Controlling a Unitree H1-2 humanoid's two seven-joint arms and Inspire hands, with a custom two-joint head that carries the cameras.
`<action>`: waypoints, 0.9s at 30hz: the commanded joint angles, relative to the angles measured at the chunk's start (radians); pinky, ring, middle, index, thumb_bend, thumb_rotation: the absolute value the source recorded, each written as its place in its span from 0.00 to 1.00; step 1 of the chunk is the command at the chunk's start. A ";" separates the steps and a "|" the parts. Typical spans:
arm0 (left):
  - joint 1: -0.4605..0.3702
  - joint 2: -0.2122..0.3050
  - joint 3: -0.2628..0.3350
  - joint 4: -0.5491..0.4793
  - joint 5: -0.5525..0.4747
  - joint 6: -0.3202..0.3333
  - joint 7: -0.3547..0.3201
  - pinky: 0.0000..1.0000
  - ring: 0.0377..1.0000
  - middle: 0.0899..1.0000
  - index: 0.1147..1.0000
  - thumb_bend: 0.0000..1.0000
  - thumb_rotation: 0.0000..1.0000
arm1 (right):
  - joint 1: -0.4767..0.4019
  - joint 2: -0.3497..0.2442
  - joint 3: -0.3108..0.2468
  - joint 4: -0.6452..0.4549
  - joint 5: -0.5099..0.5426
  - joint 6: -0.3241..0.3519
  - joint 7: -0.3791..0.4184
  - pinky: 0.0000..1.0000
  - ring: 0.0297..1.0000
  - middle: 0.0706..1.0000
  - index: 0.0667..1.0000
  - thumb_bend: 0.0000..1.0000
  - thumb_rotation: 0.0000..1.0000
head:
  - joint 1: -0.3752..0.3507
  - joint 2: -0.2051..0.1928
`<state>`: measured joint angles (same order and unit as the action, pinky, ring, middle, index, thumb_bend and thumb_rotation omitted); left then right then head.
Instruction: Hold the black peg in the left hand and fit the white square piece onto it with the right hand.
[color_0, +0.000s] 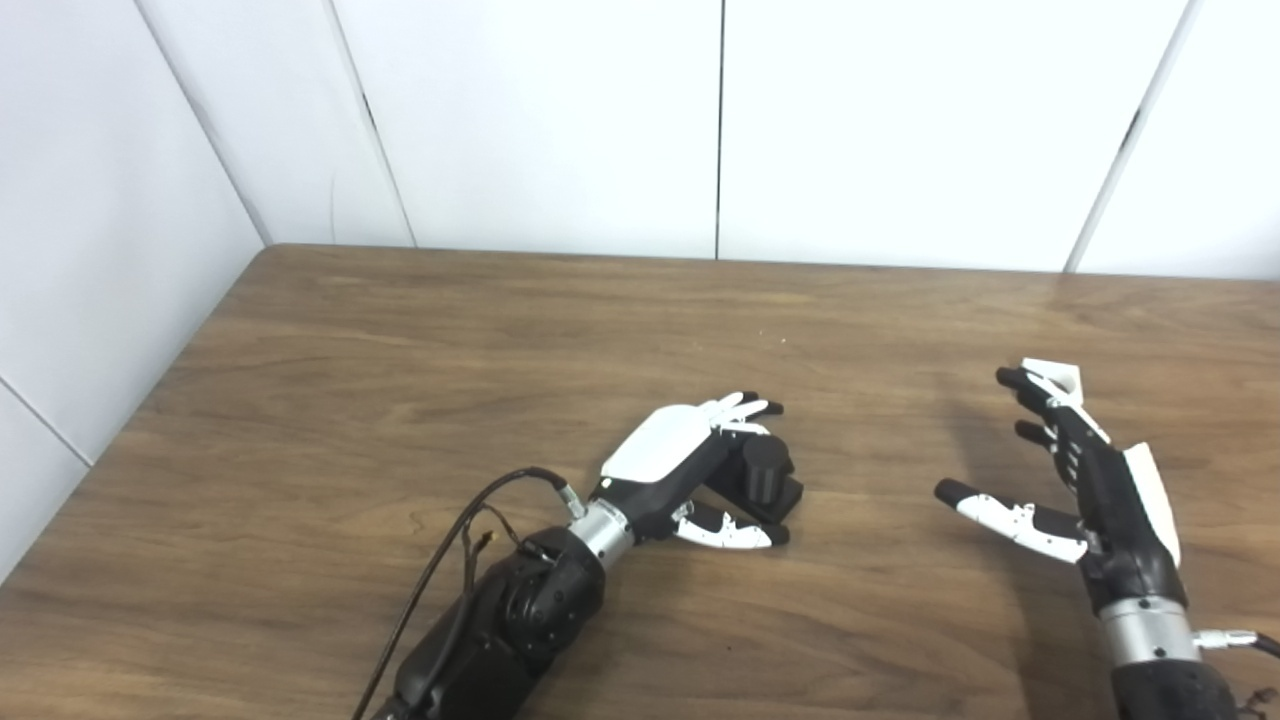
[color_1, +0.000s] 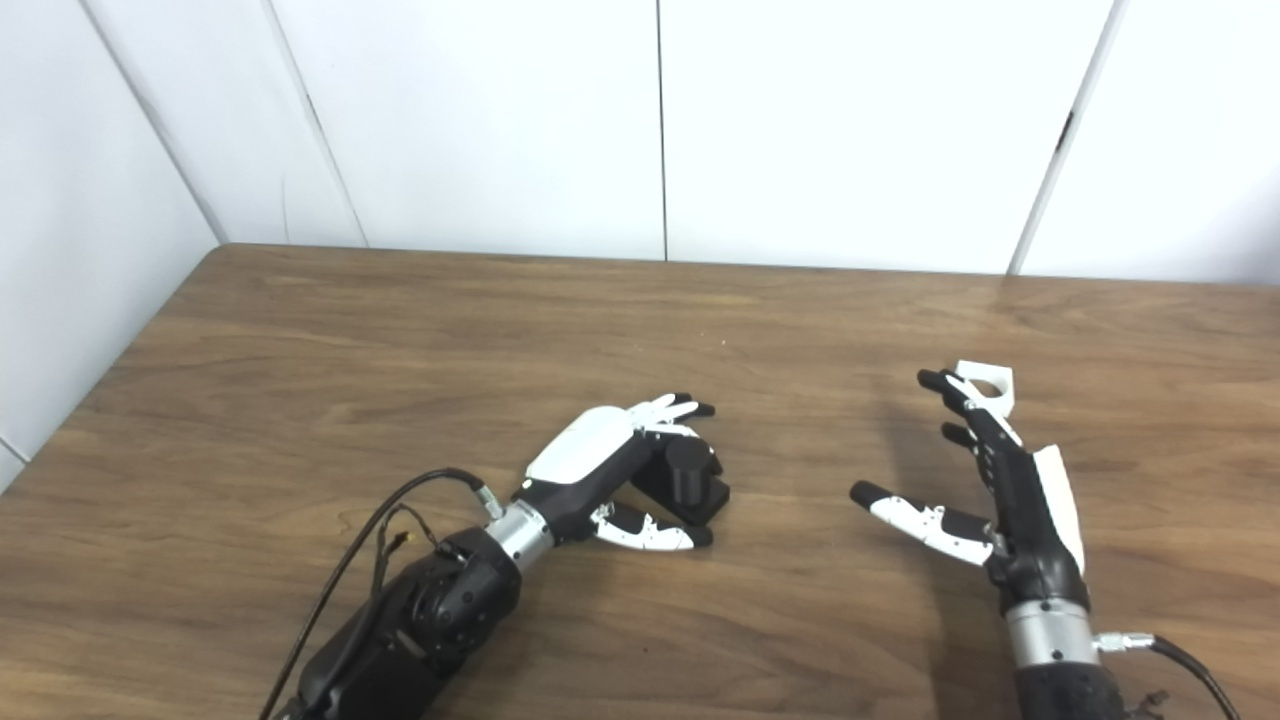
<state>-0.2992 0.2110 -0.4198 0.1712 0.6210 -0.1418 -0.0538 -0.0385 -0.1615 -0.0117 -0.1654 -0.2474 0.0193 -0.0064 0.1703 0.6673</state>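
While both arms lie low on the tabletop (color_0: 400, 340):
Left hand (color_0: 690, 465): fingers curled round the black peg (color_0: 768, 470), which stands on the wood
Right hand (color_1: 1000, 490): spread wide, holding nothing
White square piece (color_1: 985, 385): flat, just beyond the right fingertips

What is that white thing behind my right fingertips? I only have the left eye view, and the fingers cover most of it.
Observer: The right eye view shows more: it is the white piece, flat on the table, with a round hole through it.
Operator: Is the right hand holding it?
Observer: No. From this side the right hand is open, and most of the piece shows clear beyond its fingertips. Only the near edge is overlapped; I cannot tell whether they touch.
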 joint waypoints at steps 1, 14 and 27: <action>-0.020 0.019 0.007 -0.001 0.019 0.012 -0.018 0.96 0.98 0.93 0.59 0.63 0.18 | -0.027 0.001 -0.003 -0.024 0.003 -0.042 -0.014 0.84 0.90 0.90 0.81 0.74 0.20 | 0.000 0.001; -0.014 0.014 0.011 0.007 0.013 0.012 -0.014 0.97 0.98 0.93 0.57 0.58 0.20 | -0.020 0.002 -0.003 -0.033 0.016 -0.032 -0.006 0.84 0.90 0.91 0.81 0.73 0.21 | 0.001 0.009; 0.004 0.045 0.034 -0.007 0.001 0.008 -0.032 0.97 0.99 0.93 0.57 0.60 0.26 | -0.028 0.000 0.010 -0.060 -0.034 -0.017 -0.011 0.82 0.88 0.90 0.81 0.76 0.26 | -0.246 0.017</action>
<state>-0.2936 0.2175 -0.4005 0.1733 0.6087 -0.1413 -0.0798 -0.0373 -0.1609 -0.0039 -0.1751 -0.2662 0.0204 -0.0063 -0.0750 0.6827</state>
